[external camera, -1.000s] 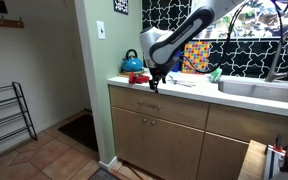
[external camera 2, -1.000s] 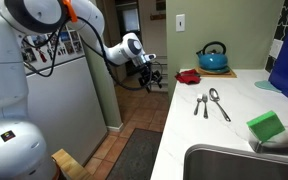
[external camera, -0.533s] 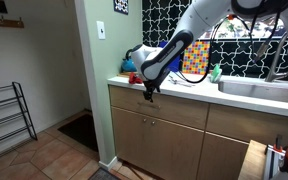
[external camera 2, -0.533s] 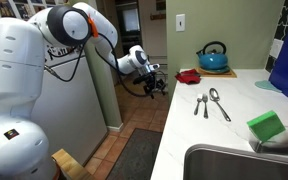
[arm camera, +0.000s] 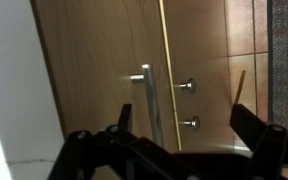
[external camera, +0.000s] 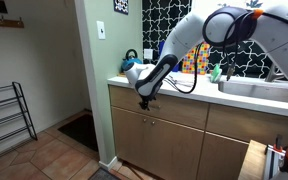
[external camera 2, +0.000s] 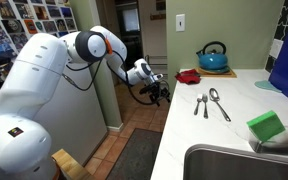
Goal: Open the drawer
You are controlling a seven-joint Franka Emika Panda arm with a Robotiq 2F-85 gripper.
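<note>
Wrist view has your gripper (arm camera: 182, 118) with its fingers (arm camera: 246, 120) spread wide and not gripping anything, and the drawer's (arm camera: 94, 70) little metal bar handle (arm camera: 145, 85) sits in the gap, closer to one finger, though I can't tell if it's touching. In both exterior views the gripper (external camera: 144, 101) (external camera 2: 160, 93) hangs just off the front edge of the counter (external camera: 189, 89) (external camera 2: 189, 130), near the end corner by the wall. It's still a short way out from the drawer (external camera: 172, 108), which looks shut and flush under that edge, with the kettle (external camera 2: 212, 57) parked at the back edge.
</note>
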